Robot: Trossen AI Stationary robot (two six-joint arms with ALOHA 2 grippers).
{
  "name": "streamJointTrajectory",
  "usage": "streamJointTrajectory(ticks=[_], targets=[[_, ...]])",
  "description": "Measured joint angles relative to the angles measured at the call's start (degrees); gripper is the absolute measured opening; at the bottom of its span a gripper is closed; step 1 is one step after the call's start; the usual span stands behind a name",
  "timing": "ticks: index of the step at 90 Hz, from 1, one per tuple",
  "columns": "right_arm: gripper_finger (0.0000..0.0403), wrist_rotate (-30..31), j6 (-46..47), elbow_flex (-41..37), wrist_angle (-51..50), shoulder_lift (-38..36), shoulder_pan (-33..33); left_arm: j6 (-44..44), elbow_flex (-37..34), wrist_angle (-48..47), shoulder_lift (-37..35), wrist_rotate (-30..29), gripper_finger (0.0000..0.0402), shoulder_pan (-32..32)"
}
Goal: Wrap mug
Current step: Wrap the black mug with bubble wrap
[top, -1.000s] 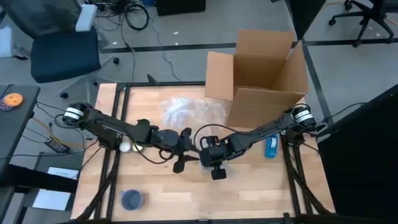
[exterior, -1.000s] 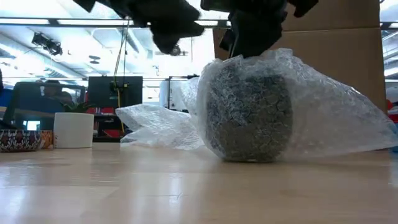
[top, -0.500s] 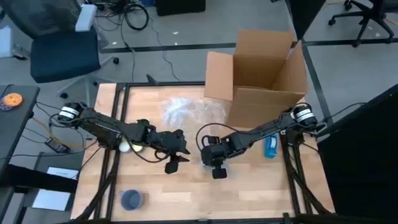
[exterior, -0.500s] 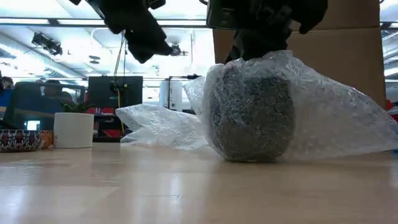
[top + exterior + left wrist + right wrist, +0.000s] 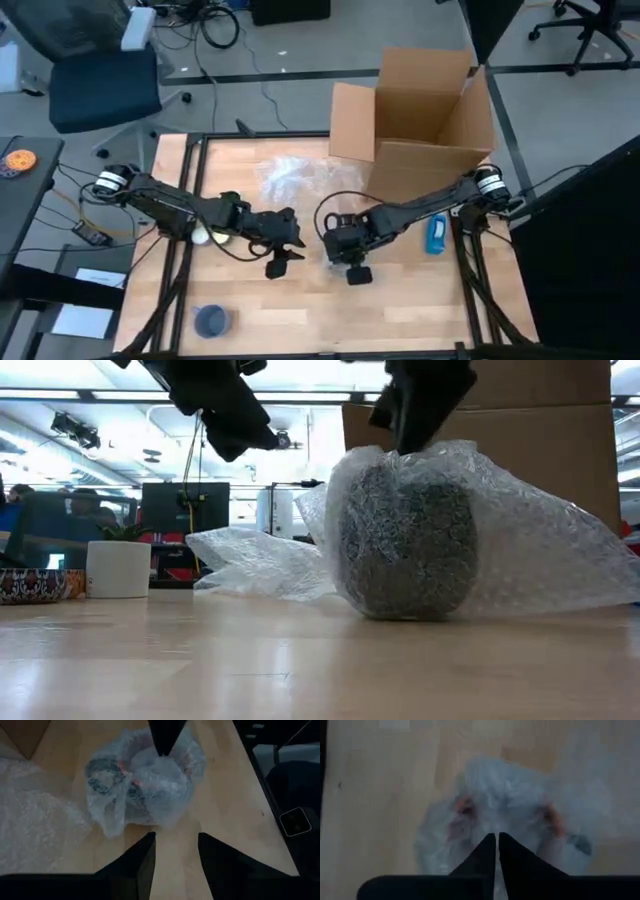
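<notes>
A dark speckled mug (image 5: 405, 540), with orange showing inside it in the wrist views, sits near the middle of the wooden tabletop (image 5: 400, 305), swathed in a sheet of clear bubble wrap (image 5: 520, 550) that covers its top and trails off to one side along the wood. The right pincer (image 5: 338, 243) is directly above the mug, its two dark fingers (image 5: 492, 851) pressed nearly together and pinching the wrap at the top of the bundle; in the low view it comes down onto the crest of the plastic. The left pincer (image 5: 283, 250) hovers just beside the bundle, toward the left edge of the tabletop, clear of the plastic, with its fingers (image 5: 142, 857) spread apart and nothing between them. A second crumpled heap of clear bubble wrap (image 5: 295, 178) lies toward the far edge, just beside an open brown cardboard box (image 5: 420, 120) that stands at the far right corner. A small blue rectangular object (image 5: 437, 235) lies near the right edge, beneath the right arm. A small white round object (image 5: 203, 236) sits partly hidden under the left arm, and a grey-blue mug with a handle stands near the near left corner.
</notes>
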Motion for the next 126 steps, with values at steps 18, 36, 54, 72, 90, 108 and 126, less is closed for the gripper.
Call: streamJointTrajectory(ticks=[18,36,54,72,90,108,126], targets=[[0.0000,0.6,-0.9,-0.9,5.8,0.0,0.7,0.0,0.0,1.1,0.0,0.0,0.0131,0.0],[0.0000,0.9,0.2,-5.9,8.9,1.1,0.2,-0.1,0.0,4.4,0.0,-0.1,0.0131,-0.1],[0.0000,-1.1,3.0,-11.5,11.5,2.0,-1.0,0.2,0.0,7.3,0.1,-0.2,0.0131,-0.6],[0.0000,-6.3,4.1,-14.1,18.7,2.7,-1.5,0.3,0.0,7.4,0.1,-1.1,0.0131,-0.7],[0.0000,-6.7,3.1,-10.1,12.7,2.2,-1.4,0.4,0.0,7.3,0.2,-1.3,0.0131,-0.7],[0.0000,-5.6,1.8,-1.9,1.8,1.5,-1.2,0.4,0.0,6.7,0.5,-1.3,0.0131,-0.7],[0.0000,-3.9,1.6,3.3,-3.2,1.3,-1.1,0.4,0.0,6.3,0.5,-1.3,0.0131,-0.7]])
